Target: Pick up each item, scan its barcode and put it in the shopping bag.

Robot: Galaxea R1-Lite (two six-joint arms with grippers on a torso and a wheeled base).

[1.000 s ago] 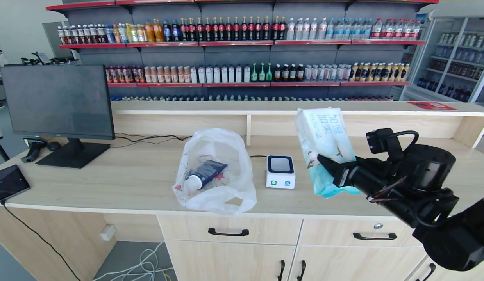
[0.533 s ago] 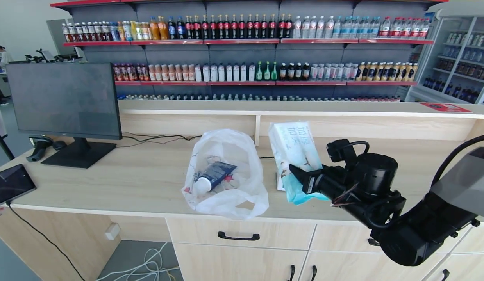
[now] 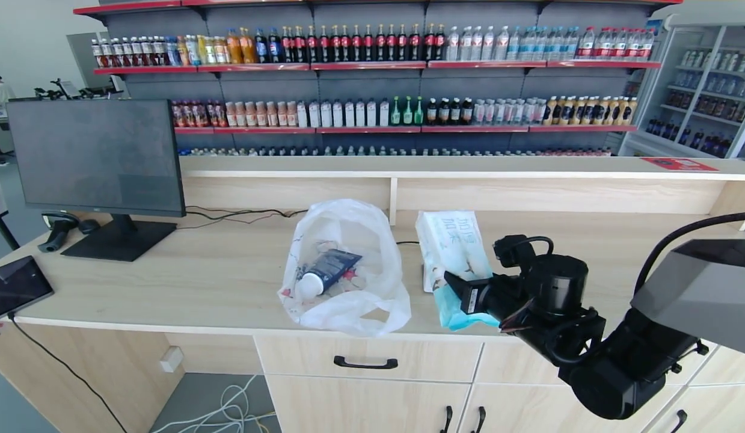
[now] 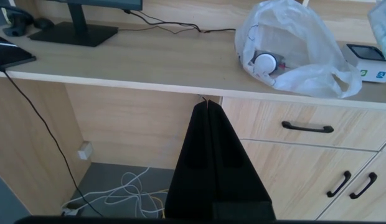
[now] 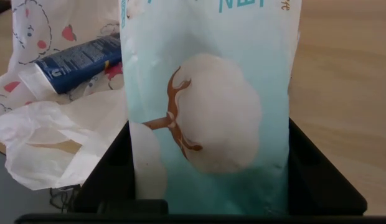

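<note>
Shop counter (image 3: 216, 270): bag (image 3: 348, 264) holding tube (image 3: 324, 273), scanner (image 4: 370, 59) beside it. Right gripper (image 3: 455, 284) clamped on tissue pack (image 3: 453, 246), just right of bag. Left gripper (image 4: 207, 109): fingers together, facing counter front.

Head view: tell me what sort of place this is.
Probably a small shop's checkout, possibly a mock-up: shelves of bottled drinks line the back wall, a glass-door fridge stands at the far right, and a wooden counter carries a monitor and a shopping bag.
</note>
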